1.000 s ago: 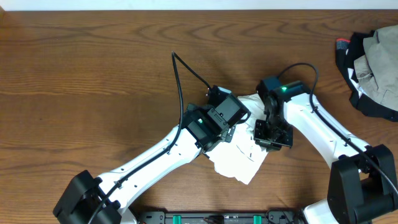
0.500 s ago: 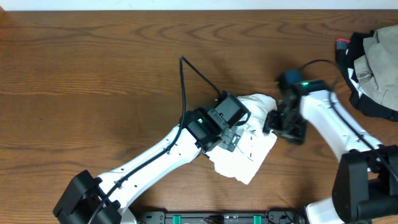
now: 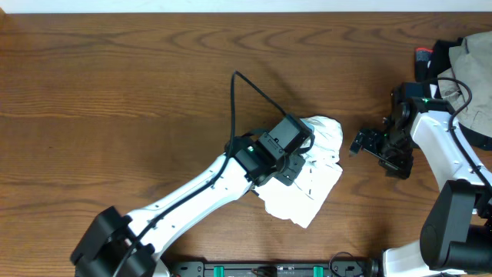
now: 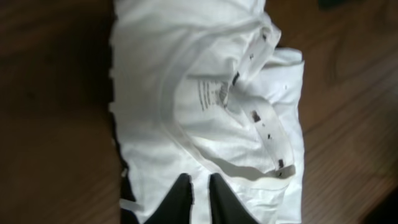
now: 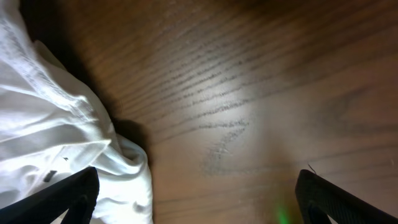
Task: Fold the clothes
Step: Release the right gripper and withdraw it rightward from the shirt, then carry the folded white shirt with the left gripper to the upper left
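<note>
Toward the near edge of the table (image 3: 115,92), about midway along it, the clothes (image 3: 317,185) are seen as a small white bundle, with the collar and its printed label turned upward. The left fingers (image 4: 177,202) are nearly closed and held above the bundle, with nothing between them. To the right, the right fingers (image 5: 62,199) are spread wide over bare wood with nothing between them, the bundle's corner lying just beside one of them. At the far right corner a heap of other garments (image 3: 465,77) is kept well apart, presumably to be handled separately.
</note>
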`<state>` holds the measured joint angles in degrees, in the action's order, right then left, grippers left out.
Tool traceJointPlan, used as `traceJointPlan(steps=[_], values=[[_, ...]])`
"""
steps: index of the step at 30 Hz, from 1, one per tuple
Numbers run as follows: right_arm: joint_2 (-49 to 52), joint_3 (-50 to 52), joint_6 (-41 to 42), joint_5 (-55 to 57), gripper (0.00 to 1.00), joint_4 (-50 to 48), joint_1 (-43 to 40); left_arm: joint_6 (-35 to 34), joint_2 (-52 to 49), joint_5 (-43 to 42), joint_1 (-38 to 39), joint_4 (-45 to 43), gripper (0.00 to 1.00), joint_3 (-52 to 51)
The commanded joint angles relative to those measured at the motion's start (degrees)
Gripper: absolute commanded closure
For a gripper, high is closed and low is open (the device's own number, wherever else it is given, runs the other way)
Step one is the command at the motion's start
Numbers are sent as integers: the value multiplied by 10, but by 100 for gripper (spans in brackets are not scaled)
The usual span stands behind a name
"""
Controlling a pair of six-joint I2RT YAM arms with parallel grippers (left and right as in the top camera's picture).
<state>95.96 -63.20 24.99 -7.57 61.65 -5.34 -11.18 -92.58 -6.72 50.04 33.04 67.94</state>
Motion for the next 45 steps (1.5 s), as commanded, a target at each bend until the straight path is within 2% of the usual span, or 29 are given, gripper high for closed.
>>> traceJointPlan(steps=[1, 8, 12, 15, 27, 37, 45], values=[[-2, -4, -15, -3, 1, -4, -3, -5, -34, -38, 2, 1, 94, -1], [-2, -4, -20, 1, 1, -7, -3, -5, -59, -49, 2, -25, 94, -1], [-2, -4, -20, 10, 1, -8, -3, -9, -66, -82, 2, -35, 94, -1], [-2, -4, -20, 16, 1, -10, -3, -31, -74, -83, 2, -38, 94, -1], [-2, -4, -20, 16, 1, -12, -3, -42, -128, -93, 1, -93, 94, -1], [-2, -4, -20, 16, 1, -11, -3, -70, -170, -93, -5, -99, 94, -1], [-2, -4, -20, 16, 1, -1, -3, -106, -220, -95, -47, -123, 94, -1]])
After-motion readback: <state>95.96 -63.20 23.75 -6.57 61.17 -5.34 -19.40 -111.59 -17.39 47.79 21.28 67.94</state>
